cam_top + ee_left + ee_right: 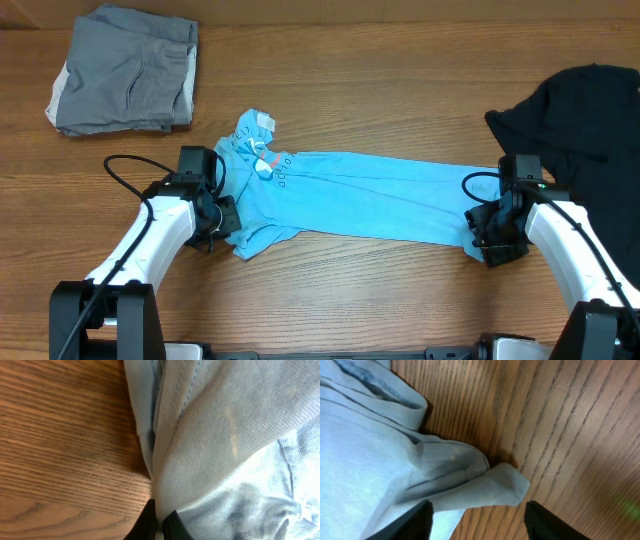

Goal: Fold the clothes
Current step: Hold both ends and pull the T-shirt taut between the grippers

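The fingers [145, 522] of the left gripper [159, 519] are pressed together at the bottom of the left wrist view. They pinch a gathered ridge of the blue T-shirt [370, 205], and the cloth fans out from that pinch toward the upper right of the frame.

The fingers [417, 520] of the right gripper [477, 512] stand well apart at the bottom of the right wrist view, holding nothing. A loose corner of the shirt lies on the wood between them. Whether the finger at lower left brushes the cloth edge is hard to tell.

Seen from overhead, the blue T-shirt lies in a long band across the middle of the table [400, 80]. Its lettered end is bunched at centre left by the left gripper. Its other end reaches the right gripper at centre right.

That layout suggests the shirt is being drawn out lengthwise so it lies flat before a fold. One end is anchored by the pinch, and the open jaws look placed to take the far corner.

The black T-shirt [580, 110] sits heaped at the upper right edge. It lies just beside the right arm, apart from the blue T-shirt and not yet folded. A grey garment [125, 70], already folded, rests in the upper left corner.
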